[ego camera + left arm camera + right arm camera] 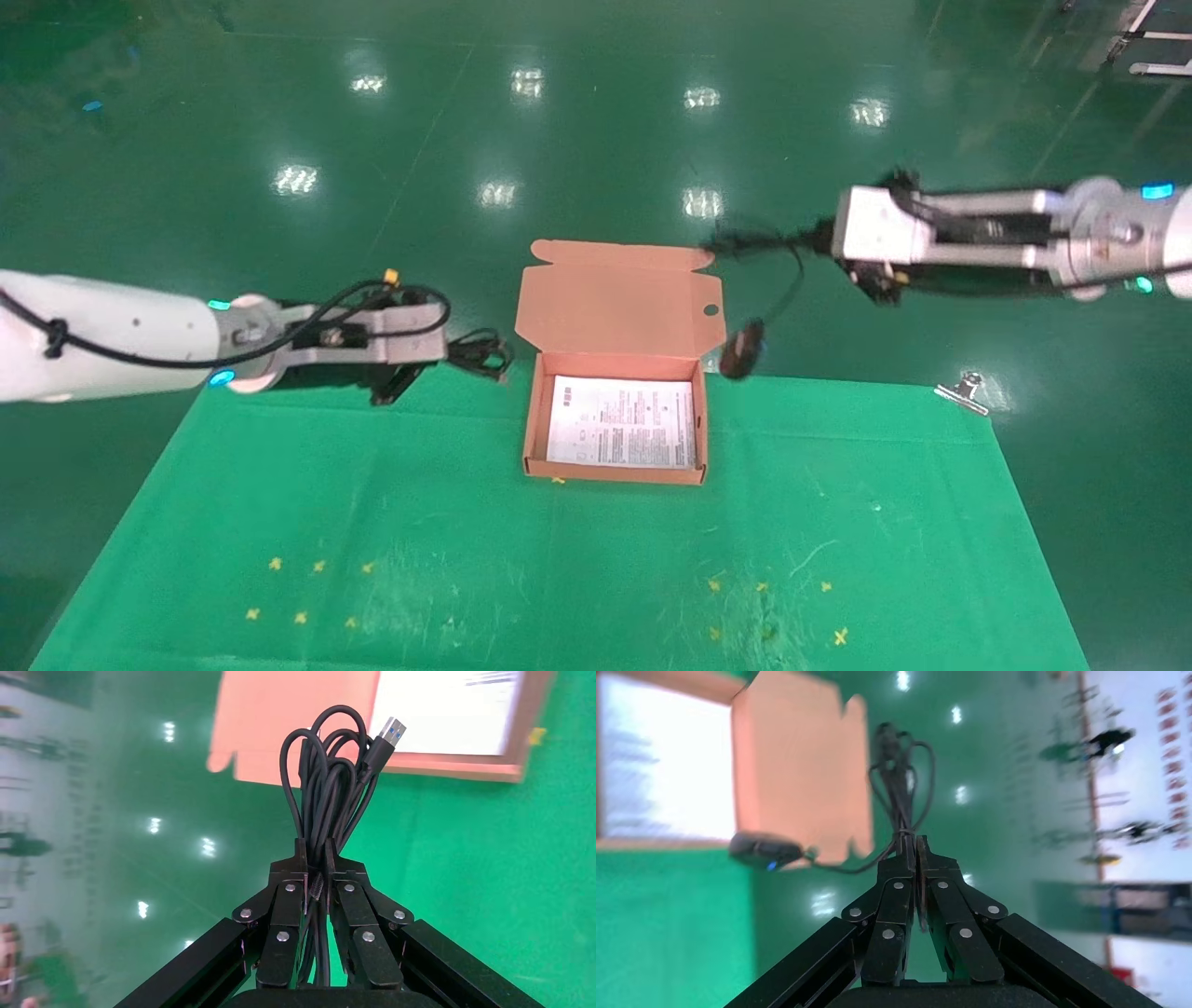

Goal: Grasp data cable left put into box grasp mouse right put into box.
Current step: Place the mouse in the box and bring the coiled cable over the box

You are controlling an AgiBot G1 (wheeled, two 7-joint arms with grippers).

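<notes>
The data cable (pixel 330 776), a black looped bundle with a USB plug, is pinched in my shut left gripper (pixel 316 855). In the head view that left gripper (pixel 456 352) holds the data cable (pixel 484 354) in the air, just left of the box (pixel 533 419). The orange-brown box stands open with a white printed sheet inside and its lid (pixel 619 298) raised at the back. My right gripper (pixel 790 242) is shut on the mouse's thin cord (pixel 898 769). The black mouse (pixel 742 349) dangles from it beside the box's right back corner, its blue light showing on the mouse (pixel 761 850).
A green cloth (pixel 559 559) covers the table, with small yellow crosses (pixel 307 592) near the front left and front right. A metal clip (pixel 964 391) grips the cloth's back right corner. Glossy green floor lies beyond the table's back edge.
</notes>
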